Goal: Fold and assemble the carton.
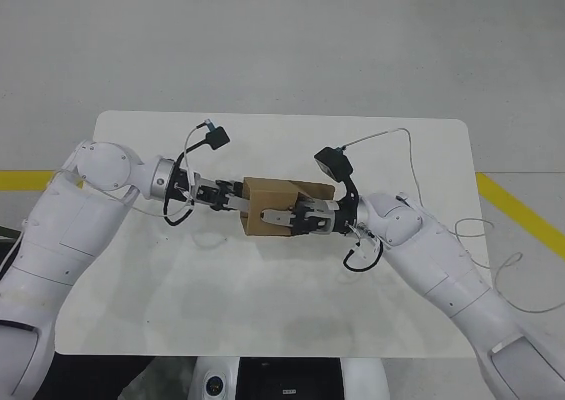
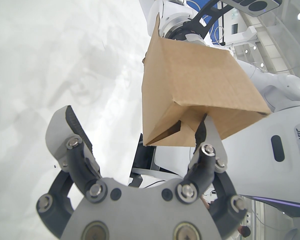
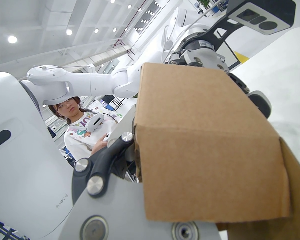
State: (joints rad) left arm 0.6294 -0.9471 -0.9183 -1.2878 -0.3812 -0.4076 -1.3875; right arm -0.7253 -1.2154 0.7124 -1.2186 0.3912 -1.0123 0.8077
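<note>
We grip the carton (image 1: 272, 205) in our right pincer (image 1: 282, 217) over the surface's (image 1: 262, 310) middle. Our left pincer (image 2: 137, 113) gapes, one finger (image 2: 212, 132) touching an end flap; a hard push could twist the carton loose.

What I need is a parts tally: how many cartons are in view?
1. The carton is near the middle of the table, folded up into a box shape. Nothing suggests another is hidden.

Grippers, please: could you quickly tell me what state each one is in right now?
Left gripper: open, one finger touching the carton.
Right gripper: closed, holding the carton.
</note>
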